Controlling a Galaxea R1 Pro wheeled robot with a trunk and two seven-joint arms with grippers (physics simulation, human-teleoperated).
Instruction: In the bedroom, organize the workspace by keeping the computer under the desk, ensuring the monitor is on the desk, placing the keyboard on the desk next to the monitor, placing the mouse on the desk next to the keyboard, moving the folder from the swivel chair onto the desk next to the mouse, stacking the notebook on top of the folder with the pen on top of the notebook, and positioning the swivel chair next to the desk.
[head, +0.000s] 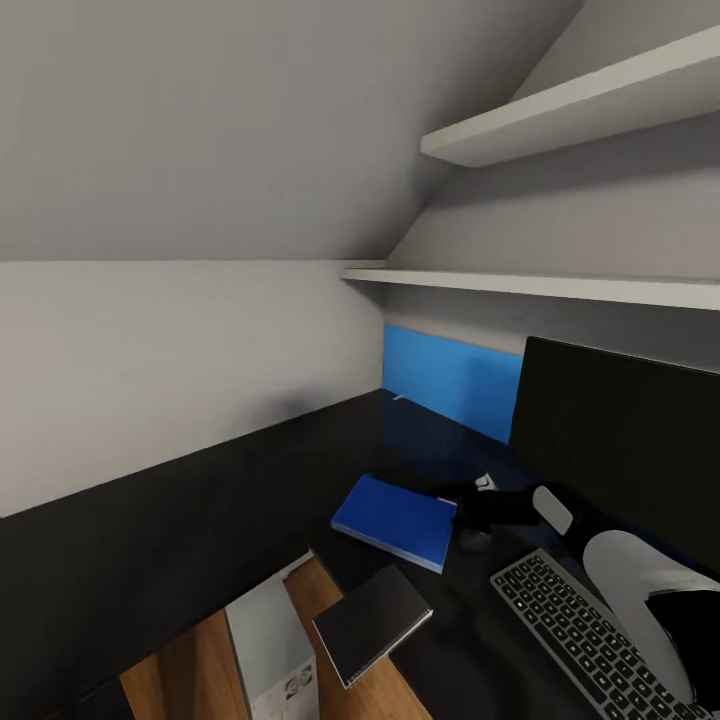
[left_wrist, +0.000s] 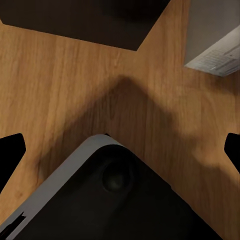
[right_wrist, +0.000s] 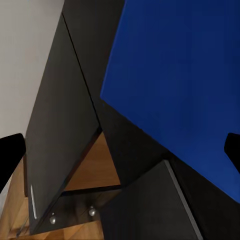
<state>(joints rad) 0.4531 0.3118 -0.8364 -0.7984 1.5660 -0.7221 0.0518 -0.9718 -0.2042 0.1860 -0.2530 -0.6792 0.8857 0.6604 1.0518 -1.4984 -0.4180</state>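
Note:
The bright-blue folder (head: 395, 520) (right_wrist: 185, 75) lies flat on the black desk (head: 470, 640), left of the monitor (head: 620, 450) and beyond the keyboard (head: 580, 630). My right gripper (head: 470, 512) (right_wrist: 120, 152) hovers open just over the folder's near-right edge, nothing between its fingers. A dark notebook (head: 372, 622) (right_wrist: 150, 210) with pale page edges sits at the desk's front edge, partly overhanging. The pale computer (head: 268, 645) (left_wrist: 215, 45) stands on the wood floor under the desk. My left gripper (left_wrist: 120, 145) is open above the floor. The swivel chair is out of view.
Two white wall shelves (head: 560, 285) run above the desk, under a sloped ceiling. The blue back panel (head: 450, 385) closes the desk's far side. In the left wrist view a dark, grey-rimmed shape (left_wrist: 115, 200) lies below the gripper.

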